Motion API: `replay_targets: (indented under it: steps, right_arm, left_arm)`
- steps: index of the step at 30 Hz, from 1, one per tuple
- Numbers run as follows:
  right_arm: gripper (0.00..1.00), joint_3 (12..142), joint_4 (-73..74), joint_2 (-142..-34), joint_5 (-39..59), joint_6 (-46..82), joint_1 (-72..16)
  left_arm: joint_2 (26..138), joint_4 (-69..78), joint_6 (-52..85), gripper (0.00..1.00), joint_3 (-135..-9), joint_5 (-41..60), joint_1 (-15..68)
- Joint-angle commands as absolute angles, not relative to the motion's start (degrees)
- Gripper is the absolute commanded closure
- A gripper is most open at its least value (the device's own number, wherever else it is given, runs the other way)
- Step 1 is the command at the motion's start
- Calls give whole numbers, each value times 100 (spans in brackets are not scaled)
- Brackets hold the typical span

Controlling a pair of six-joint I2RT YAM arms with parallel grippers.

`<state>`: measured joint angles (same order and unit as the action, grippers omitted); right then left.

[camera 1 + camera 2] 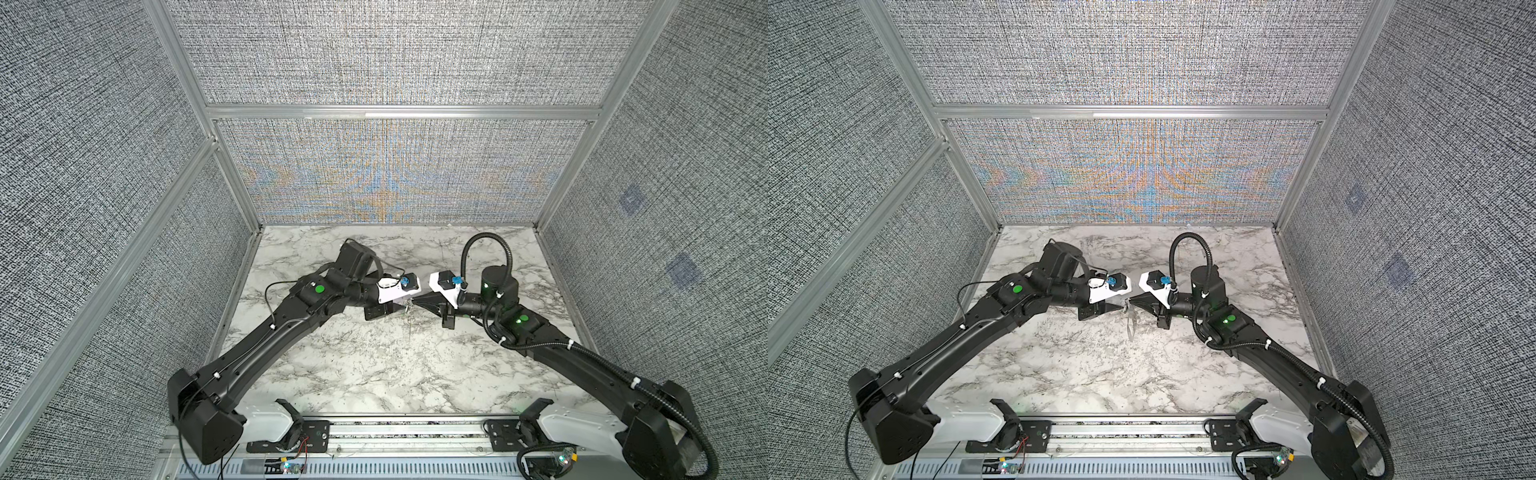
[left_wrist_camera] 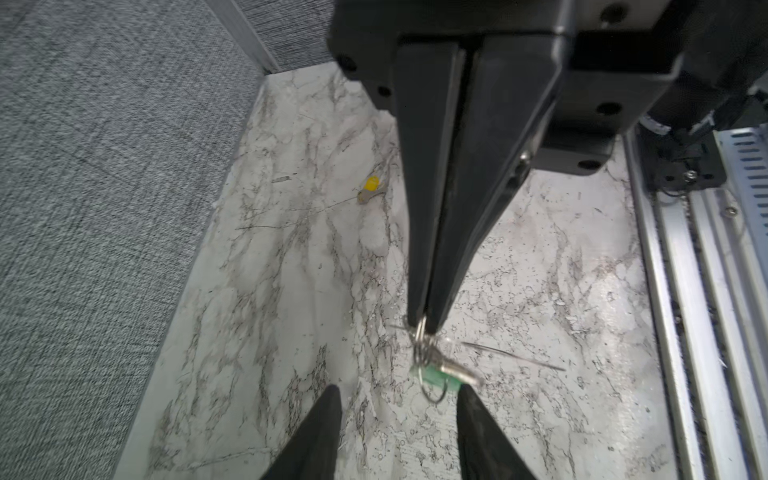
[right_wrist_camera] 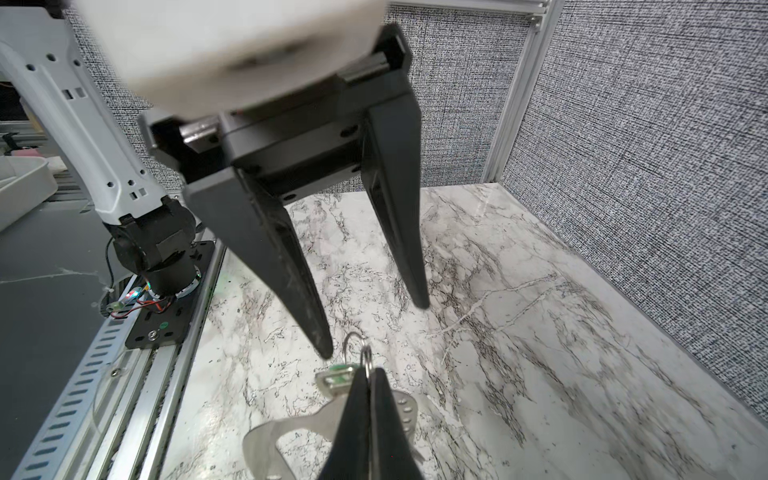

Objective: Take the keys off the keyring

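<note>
My right gripper [image 3: 368, 371] is shut on a small wire ring of the keyring [image 3: 311, 419], whose flat metal holder hangs below it above the table. The green-tagged key [image 2: 436, 376] dangles from that ring, also showing as the green-tagged key [image 3: 338, 379]. My left gripper [image 2: 397, 388] is open, facing the right gripper tip to tip, and one of its fingertips [image 2: 463, 390] is right beside the green tag. The yellow-tagged key [image 2: 371, 187] lies loose on the marble. In both top views the grippers meet mid-table, with the keyring [image 1: 1130, 324] hanging between them.
The marble table [image 1: 374, 365] is enclosed by grey fabric walls on aluminium posts [image 1: 237, 183]. A metal rail with both arm bases [image 1: 399, 432] runs along the front edge.
</note>
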<state>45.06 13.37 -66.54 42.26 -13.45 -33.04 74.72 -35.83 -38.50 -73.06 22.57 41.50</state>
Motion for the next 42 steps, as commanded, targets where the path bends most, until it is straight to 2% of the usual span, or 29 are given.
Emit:
replay_targets:
  steps: [1,12,20,38,42]
  right_arm:
    - [100,4414,1883,-6593,4070,-1028,-3313]
    - [100,4337,2202,-6634,3863,-697,-3313]
    - [100,4346,2498,-6718,3806,-381,-3322]
    - [100,4377,2618,-6769,3601,-266,-3393]
    - [100,4385,2634,-6776,3551,-263,-3404]
  left_arm:
    - [7052,-2257,-3267,49,-6741,1848,4131]
    - [6123,-36,-2138,49,-4916,2053,4207]
    - [5975,940,-1794,51,-4193,1657,4397]
    - [6317,2276,-1500,52,-3726,1257,4631]
    - [6359,2430,-1393,52,-3658,918,4697]
